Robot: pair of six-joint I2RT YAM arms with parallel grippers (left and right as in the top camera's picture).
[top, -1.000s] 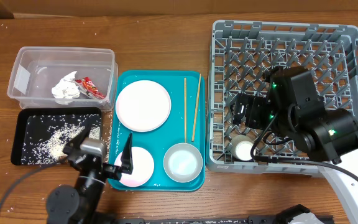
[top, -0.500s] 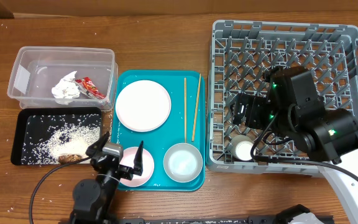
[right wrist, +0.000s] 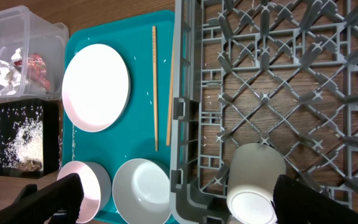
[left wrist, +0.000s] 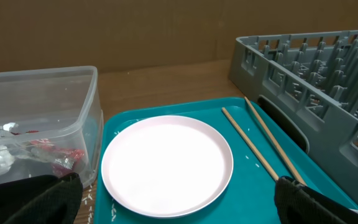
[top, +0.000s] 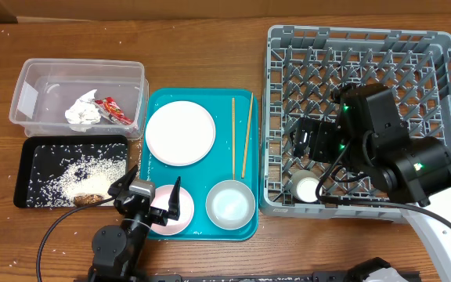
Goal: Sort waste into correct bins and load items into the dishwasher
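In the overhead view the clear tub (top: 30,74) holds the white napkin (top: 82,111) and red wrapper (top: 114,111). The black tray (top: 37,153) holds rice (top: 73,176) and the brown scrap (top: 88,199). On the teal tray (top: 202,168) lie the plate (top: 180,133), two chopsticks (top: 233,137), the white bowl (top: 230,204) and the pink bowl (top: 180,210). My left gripper (top: 149,200) is open and empty over the pink bowl, facing the plate (left wrist: 166,165). The cup (top: 307,189) lies in the grey rack (top: 358,47). My right gripper (top: 308,141) hangs open above the rack, with the cup (right wrist: 253,180) below it.
Loose rice grains lie on the wood around the black tray and on the teal tray. The rack wall (left wrist: 316,68) rises right of the chopsticks (left wrist: 260,149). The tub wall (left wrist: 73,118) stands left of the plate. Cables trail at the front edge.
My left gripper has moved right from the black tray's edge to over the pink bowl. The brown scrap now shows in the black tray. The right arm has not moved.
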